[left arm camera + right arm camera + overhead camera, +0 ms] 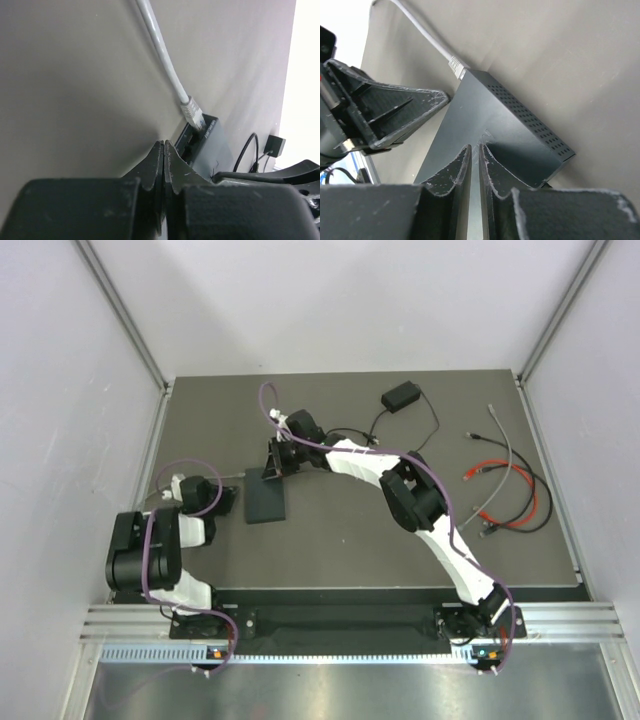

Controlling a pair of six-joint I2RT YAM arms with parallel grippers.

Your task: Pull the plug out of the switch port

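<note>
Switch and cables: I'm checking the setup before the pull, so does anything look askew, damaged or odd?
Nothing stands out. The switch lies flat and looks undamaged, and the grey cable's plug sits at its port edge. The spare cables lie loosely tangled at the right.

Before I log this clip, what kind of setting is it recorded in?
Most likely a lab test cell for robot manipulation: a dark mat enclosed by plain white panels on aluminium framing, with a network switch and loose patch cables laid out as props.

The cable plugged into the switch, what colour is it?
Light grey-white, with a clear plug at the switch. It shows best in the left wrist view.
</note>
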